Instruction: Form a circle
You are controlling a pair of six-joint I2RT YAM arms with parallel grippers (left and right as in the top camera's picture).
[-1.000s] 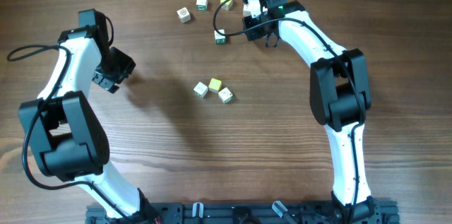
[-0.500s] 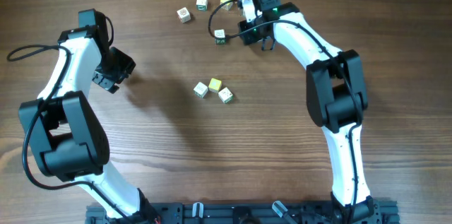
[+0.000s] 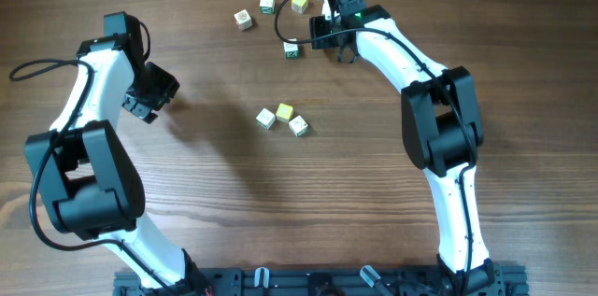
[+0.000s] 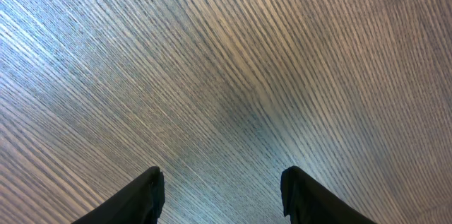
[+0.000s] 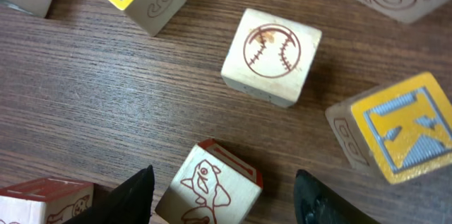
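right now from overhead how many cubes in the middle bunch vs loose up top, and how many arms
middle cluster cubes: 3
loose cubes up top: 7
arms, left arm and right arm: 2
total: 12 seen from overhead

A baseball cube (image 5: 272, 54) is seen on the wooden table (image 5: 106, 90). A red-edged cube (image 5: 212, 185) is framed between the parted fingers (image 5: 134, 196) of the right gripper (image 5: 224, 174).

Overhead looks straight down on the table (image 3: 280, 203); wrist views face it closely, right sharing overhead's far cubes (image 3: 267, 2).
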